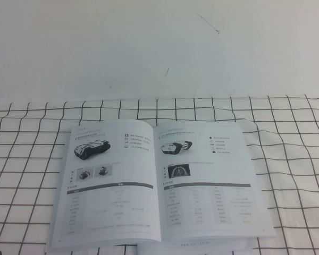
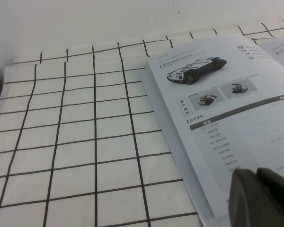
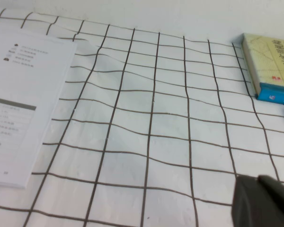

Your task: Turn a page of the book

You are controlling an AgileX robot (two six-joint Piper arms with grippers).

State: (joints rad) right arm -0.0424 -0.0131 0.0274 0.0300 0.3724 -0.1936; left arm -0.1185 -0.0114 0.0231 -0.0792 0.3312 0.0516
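The book point(image 1: 154, 186) lies open and flat on the checkered cloth, near the table's front edge. Its right-hand leaf, the page point(image 1: 207, 180), shows a black-and-white device photo, a dark arch picture and a grey-headed table. The left-hand leaf point(image 2: 227, 113) shows a dark vehicle photo and two small pictures. My left gripper point(image 2: 256, 172) is shut and empty, hovering in front of the book, to its left. My right gripper point(image 3: 258, 178) is shut and empty above bare cloth, to the right of the page point(image 3: 23, 94). Neither gripper shows in the high view.
A white cloth with a black grid point(image 1: 32, 159) covers the table up to a white wall point(image 1: 159, 48). A thick yellowish book with a blue edge point(image 3: 270, 66) lies far right. A plain white sheet point(image 1: 202, 247) sticks out under the open book's front edge.
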